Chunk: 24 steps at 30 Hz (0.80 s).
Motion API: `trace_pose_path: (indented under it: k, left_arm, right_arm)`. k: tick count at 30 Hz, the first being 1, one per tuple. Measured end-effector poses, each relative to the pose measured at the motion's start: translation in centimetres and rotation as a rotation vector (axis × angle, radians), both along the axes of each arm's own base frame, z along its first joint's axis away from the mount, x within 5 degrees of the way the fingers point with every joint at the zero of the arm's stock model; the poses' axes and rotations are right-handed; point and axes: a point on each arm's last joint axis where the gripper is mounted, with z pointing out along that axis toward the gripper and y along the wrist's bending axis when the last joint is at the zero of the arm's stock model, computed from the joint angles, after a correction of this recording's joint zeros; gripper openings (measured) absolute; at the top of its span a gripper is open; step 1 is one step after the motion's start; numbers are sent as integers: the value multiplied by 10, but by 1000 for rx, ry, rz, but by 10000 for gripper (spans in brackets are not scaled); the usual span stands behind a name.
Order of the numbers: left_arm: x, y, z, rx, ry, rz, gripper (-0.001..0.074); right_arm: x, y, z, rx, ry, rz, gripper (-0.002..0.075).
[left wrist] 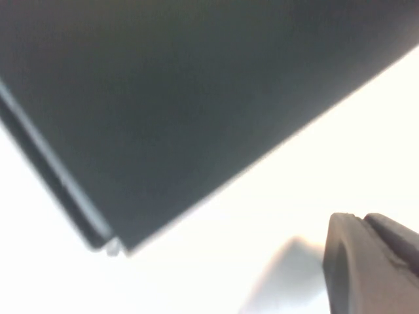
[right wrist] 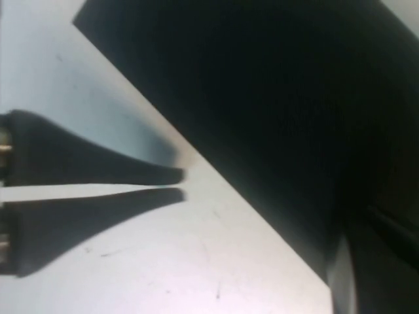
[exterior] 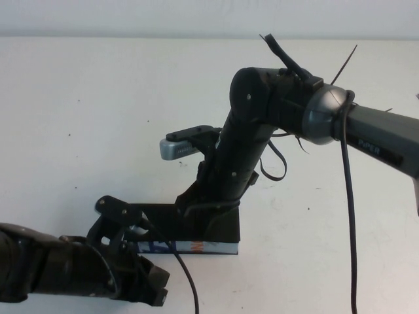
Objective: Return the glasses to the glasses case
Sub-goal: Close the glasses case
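Fingers of the right hand lie drawn almost together in the right wrist view. Only a thin sliver of white worktop shows between them, and they grasp nothing. Their tips stop just beside the straight edge of the glasses case, which fills much of that view as a broad black surface.

In the high view this hand points steeply down at the lower centre of the frame, over the right half of the case and largely hidden behind its own wrist. The right arm rises from there to an elbow in the upper centre, then runs off the right edge. A silver camera juts from the wrist towards the left, and a black cable hangs down from the arm at the right.

The left hand sits low at the lower left of the frame, right against the left end of the case. It is clenched shut on nothing. The left arm stretches away to the left edge. In the left wrist view a flat black panel of the case lies very near the lens, with bare worktop beside it.

The case stands on the worktop at the lower centre. Its black body is closed at the top, and its front strip, printed blue, white and orange, faces the lower edge of the frame.
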Motion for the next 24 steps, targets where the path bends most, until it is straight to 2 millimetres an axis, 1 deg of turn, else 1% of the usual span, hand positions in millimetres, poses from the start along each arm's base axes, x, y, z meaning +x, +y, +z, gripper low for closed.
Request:
trace_pose_path:
  k: [4,8,17,24]
  left_arm:
    - [-7,6,6,10,-31,12,-2]
    - [-12,9,25,-23,-105,22,-2]
    - [-32,22,89,-147,-318,72,-2]
    - [-64,41,137,-244,-545,103,-2]
  right_arm:
    - [0,-1,0,-6,-5,4,-12]
    - [0,-1,0,-9,-7,5,-12]
    - [1,-1,-1,-10,-6,5,-12]
    - [1,0,-3,-12,-3,5,-12]
